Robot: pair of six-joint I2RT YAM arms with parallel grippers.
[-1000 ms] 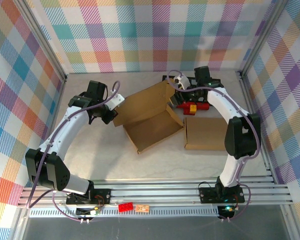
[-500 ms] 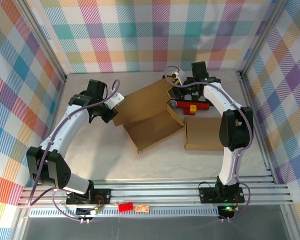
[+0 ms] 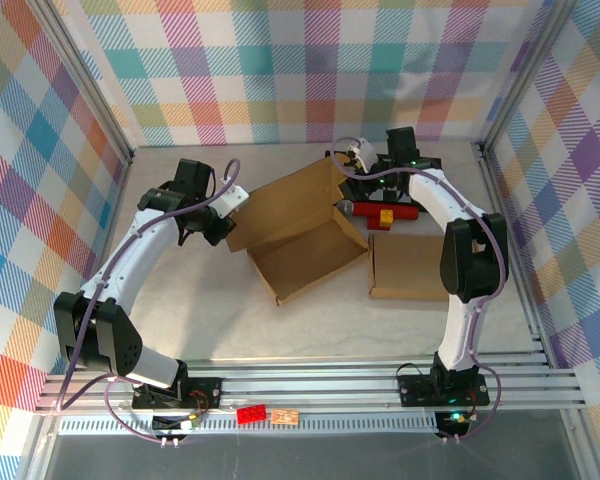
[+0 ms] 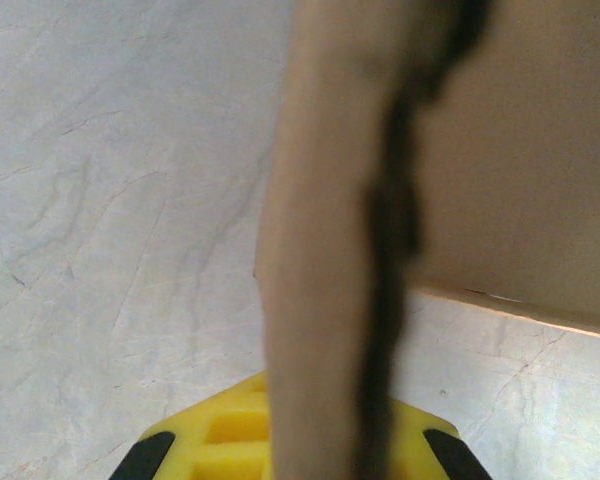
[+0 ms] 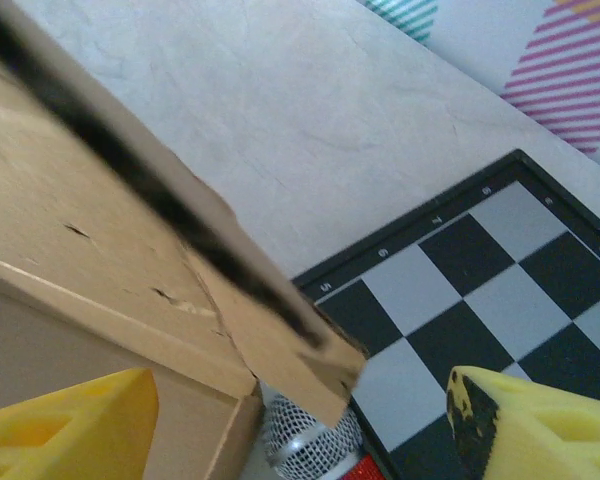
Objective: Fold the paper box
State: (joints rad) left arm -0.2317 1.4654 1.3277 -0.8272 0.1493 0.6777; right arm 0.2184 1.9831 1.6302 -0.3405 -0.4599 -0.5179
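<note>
The paper box (image 3: 305,240) lies open mid-bench (image 3: 200,320). My right end effector (image 3: 355,185) is spread, straddling the rear flap (image 5: 320,370). The left flap (image 4: 320,250) runs between my left end effector's (image 3: 218,225) fingers (image 4: 220,440); I cannot tell whether they pinch it. I should grip squarely, then fold both flaps inward together.

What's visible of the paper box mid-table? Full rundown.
The paper box is plain brown cardboard, half formed: a shallow open tray lying on the pale table, with a large flap tilted up along its far side. The left gripper is at the flap's left edge, the right gripper at its far right corner, which sits between its open jaws. Whether the left one is clamping is unclear.
</note>
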